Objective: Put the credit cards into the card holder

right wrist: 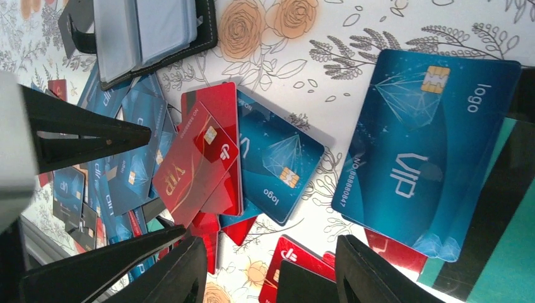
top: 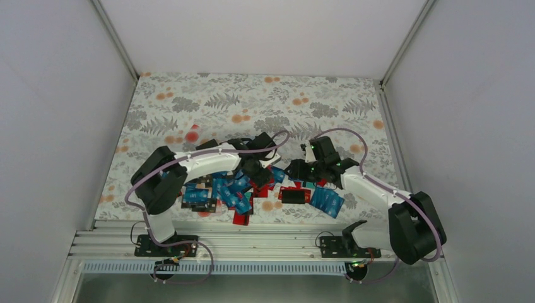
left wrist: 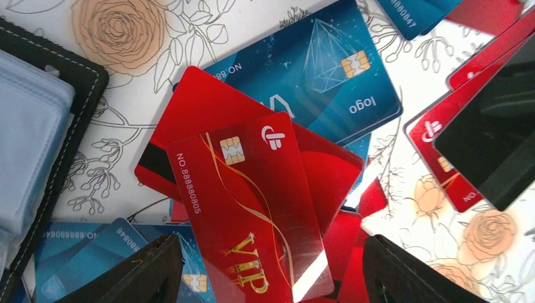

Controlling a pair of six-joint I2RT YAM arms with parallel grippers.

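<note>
Left fingers [left wrist: 145,271] open, empty, either side of red VIP card [left wrist: 252,208]; card's long axis near vertical in frame. Holder [left wrist: 76,126] lies open at left edge. Right fingers [right wrist: 372,271] open, empty.

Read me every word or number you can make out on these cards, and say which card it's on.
"VIP", "NO.888880805": top red card.
"logo": blue card beneath it.
"VIP", "logo": large blue card, right wrist view; its number starts "NO.8888".
Other cards: print too small or cut off.
</note>
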